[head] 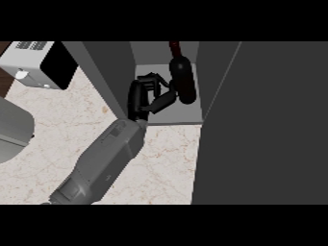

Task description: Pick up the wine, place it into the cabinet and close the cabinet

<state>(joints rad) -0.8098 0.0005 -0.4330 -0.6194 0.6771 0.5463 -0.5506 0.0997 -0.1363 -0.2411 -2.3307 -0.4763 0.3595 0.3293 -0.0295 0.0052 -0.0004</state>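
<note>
Your hand [146,96] is inside the cabinet [166,117] opening, and the wine [182,79] sits just to its right on the cabinet floor. The bottle looks tilted, neck towards the back, its dark body leaning beside your fingers. Your thumb and fingers are curled towards the bottle, touching or nearly so, but you cannot tell from this view whether they are clamped on it or have already parted; treat it as uncertain.

The main risk, as I judge it: if the bottle is leaning rather than standing, any sideways brush as you pull the hand out could tip it flat or roll it towards the front lip of the cabinet and out onto the desk [53,134]. Draw back along the line of your forearm, not across.

Room is tight. The left cabinet wall [109,77] stands close against your wrist, and the big dark door [273,125] fills the whole right side, its edge near the bottle. The free space is behind you, over the pale desk. A toaster [35,65] sits far left, well apart, and a grey rounded object [3,129] lies at the left edge. Your other hand is not visible
</note>
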